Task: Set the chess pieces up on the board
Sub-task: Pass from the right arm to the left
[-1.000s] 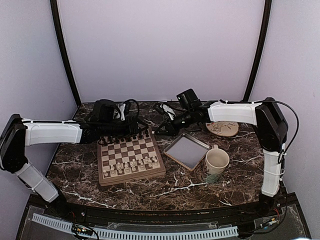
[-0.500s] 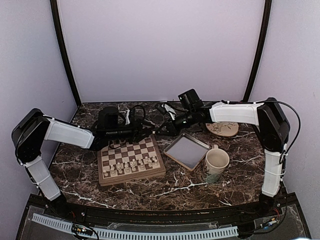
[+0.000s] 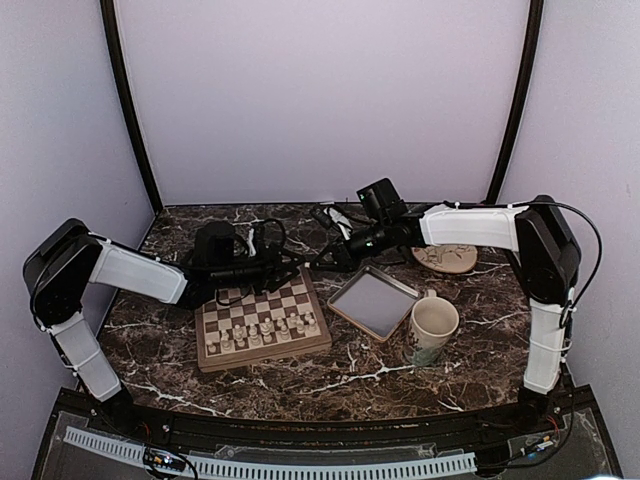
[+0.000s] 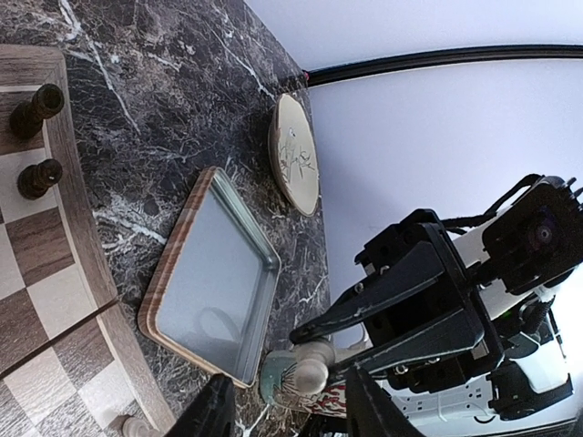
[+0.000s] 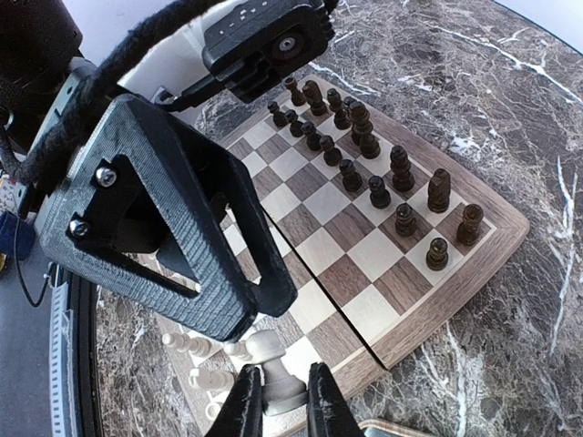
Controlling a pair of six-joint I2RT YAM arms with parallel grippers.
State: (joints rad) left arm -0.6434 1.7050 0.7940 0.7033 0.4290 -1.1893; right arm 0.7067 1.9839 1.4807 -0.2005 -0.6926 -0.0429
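Observation:
My right gripper (image 5: 281, 401) is shut on a cream-white pawn (image 5: 273, 369) and holds it above the board's (image 5: 474, 264) right edge. In the top view it (image 3: 327, 257) hangs between the board (image 3: 205, 360) and the tray. My left gripper (image 3: 288, 268) is open, and its black fingers (image 5: 182, 246) sit right beside the pawn. In the left wrist view its jaws (image 4: 290, 410) stand wide apart, facing the pawn (image 4: 311, 369). Several white chessmen (image 3: 262, 330) stand on the board's near ranks, and they also show in the right wrist view (image 5: 187, 346). Dark chessmen (image 5: 364, 155) fill the far ranks.
A grey metal tray (image 3: 373, 300) lies right of the board, also in the left wrist view (image 4: 209, 273). A mug (image 3: 432, 328) stands near the tray's front right corner. A round coaster (image 3: 445, 258) lies behind it. Cables and black devices (image 3: 255, 225) sit on my arms.
My left arm has folded back, elbow raised, and its gripper has shifted slightly toward the board's far right corner. My right gripper has stayed almost still with the pawn.

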